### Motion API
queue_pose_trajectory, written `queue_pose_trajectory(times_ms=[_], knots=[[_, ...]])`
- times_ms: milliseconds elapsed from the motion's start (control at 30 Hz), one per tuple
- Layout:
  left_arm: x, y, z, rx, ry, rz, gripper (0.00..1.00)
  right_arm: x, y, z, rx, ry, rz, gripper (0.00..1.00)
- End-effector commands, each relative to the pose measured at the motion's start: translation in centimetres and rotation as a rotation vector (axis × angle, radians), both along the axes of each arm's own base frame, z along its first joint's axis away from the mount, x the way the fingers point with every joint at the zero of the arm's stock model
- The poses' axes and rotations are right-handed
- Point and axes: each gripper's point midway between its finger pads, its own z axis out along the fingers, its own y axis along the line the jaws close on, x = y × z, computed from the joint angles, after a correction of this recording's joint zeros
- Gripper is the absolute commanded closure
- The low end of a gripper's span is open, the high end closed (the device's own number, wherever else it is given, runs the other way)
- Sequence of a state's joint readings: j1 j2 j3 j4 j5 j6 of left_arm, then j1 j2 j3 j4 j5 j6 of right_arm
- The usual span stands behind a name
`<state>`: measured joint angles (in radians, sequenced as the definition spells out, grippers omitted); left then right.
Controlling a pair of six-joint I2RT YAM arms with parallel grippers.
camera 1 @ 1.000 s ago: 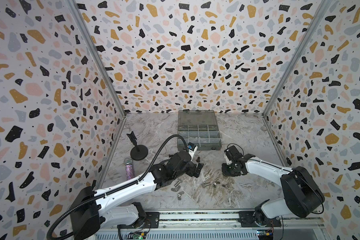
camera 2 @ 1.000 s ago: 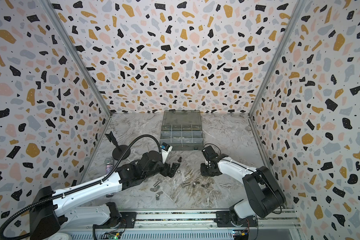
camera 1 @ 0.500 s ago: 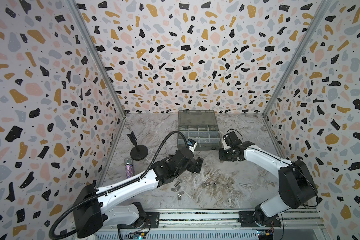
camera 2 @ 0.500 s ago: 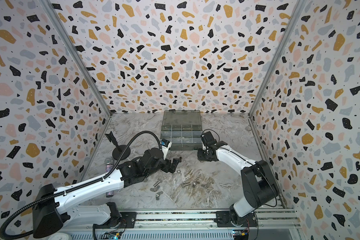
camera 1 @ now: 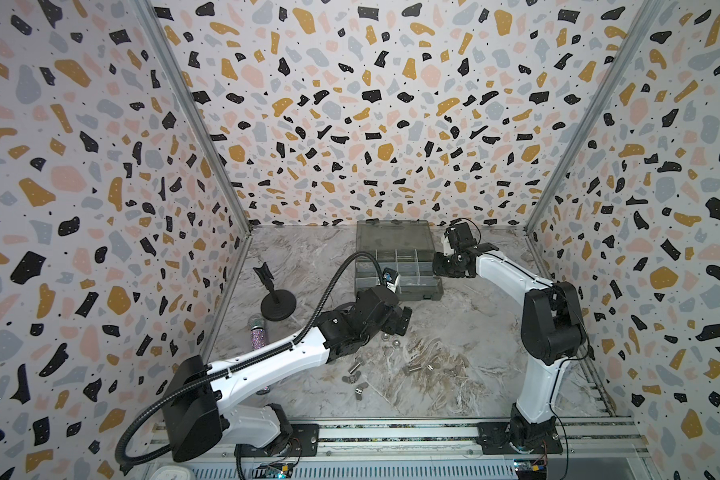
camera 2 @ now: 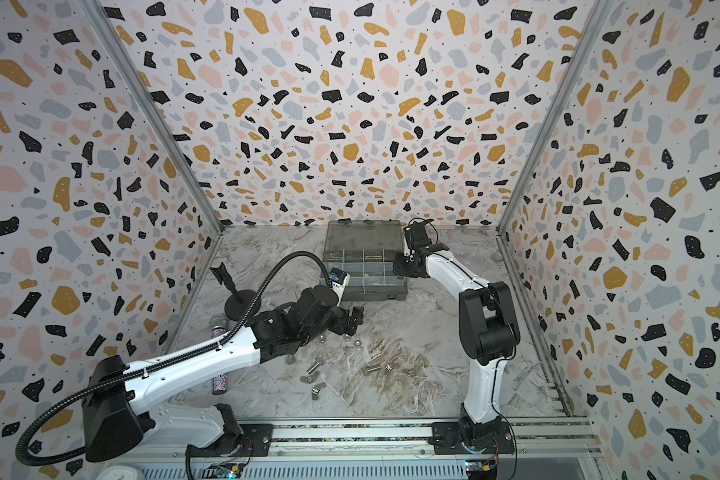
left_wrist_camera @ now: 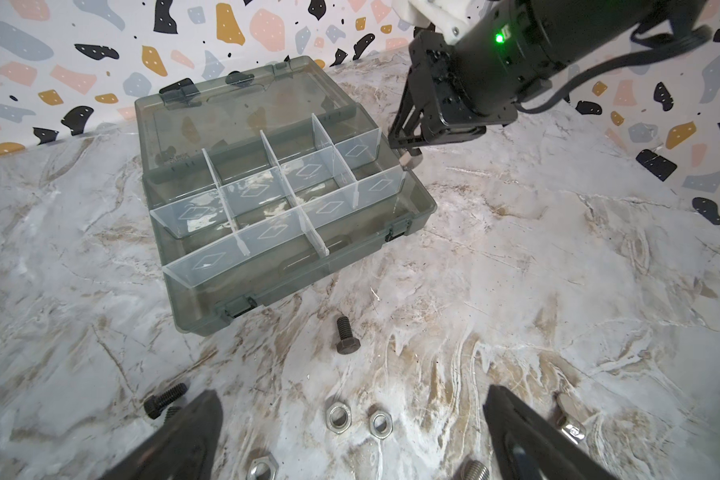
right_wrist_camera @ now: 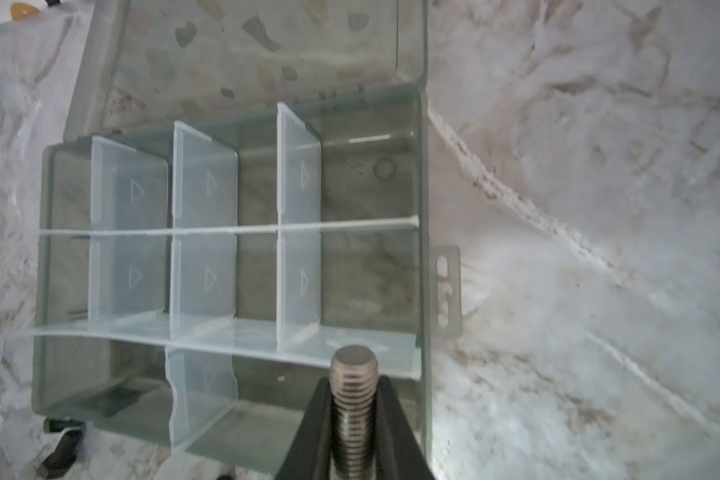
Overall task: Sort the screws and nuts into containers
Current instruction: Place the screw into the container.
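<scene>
**Right gripper clamped on a silver screw at the box; left gripper spread wide**

The right gripper (right_wrist_camera: 353, 380) has its black tapered fingers pinched on a silver screw (right_wrist_camera: 353, 415). The screw's ribbed thread has a flat blunt end. Its long axis runs along the fingers, thread end out toward the organizer box (right_wrist_camera: 422, 208); the head is hidden. In a top view the gripper (camera 1: 445, 266) sits right of centre, at the box's right wall. Can't tell if the screw is inside the rim.

The box is smoky grey translucent plastic, lid open. Pale, thin partitions form rectangular compartments (left_wrist_camera: 262, 189).

The left gripper (left_wrist_camera: 350, 399) has its jaws far apart and holds nothing. It is at frame centre (camera 1: 400, 322), over the marble-look table (camera 1: 474, 353).

A matte black hex screw (left_wrist_camera: 344, 334) lies flat near the box front, thread end toward the box. Three shiny hex nuts (left_wrist_camera: 338, 419) lie flat between the fingers. Wing nuts (camera 1: 352, 378) lie at lower centre.
</scene>
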<state>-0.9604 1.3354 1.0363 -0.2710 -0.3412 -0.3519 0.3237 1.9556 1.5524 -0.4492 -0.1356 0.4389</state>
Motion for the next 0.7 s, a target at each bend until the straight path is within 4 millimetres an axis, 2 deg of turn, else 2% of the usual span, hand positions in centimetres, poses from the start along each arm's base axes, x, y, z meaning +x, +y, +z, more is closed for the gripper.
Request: queue_pose_trajectory(times_ms=[0, 267, 533, 600, 667], knots=[[0.9, -0.3, 1.1, 0.022, -0.039, 0.006, 0.00, 2.0, 0.2, 2.1, 0.040, -0.048, 0.011, 0.92], [2.1, -1.0, 0.8, 0.038, -0.021, 0.007, 0.00, 4.2, 0.3, 0.8, 0.063, -0.045, 0.007, 0.91], [2.6, -0.8, 0.2, 0.039, -0.007, 0.014, 0.00, 4.1, 0.7, -0.5, 0.091, -0.021, 0.021, 0.91], [2.7, -0.8, 0.0, 0.041, -0.003, 0.015, 0.00, 4.0, 0.8, -0.9, 0.092, -0.016, 0.024, 0.86], [2.7, -0.8, -0.2, 0.043, 0.001, 0.016, 0.00, 4.0, 0.7, -1.0, 0.088, -0.015, 0.026, 0.72]])
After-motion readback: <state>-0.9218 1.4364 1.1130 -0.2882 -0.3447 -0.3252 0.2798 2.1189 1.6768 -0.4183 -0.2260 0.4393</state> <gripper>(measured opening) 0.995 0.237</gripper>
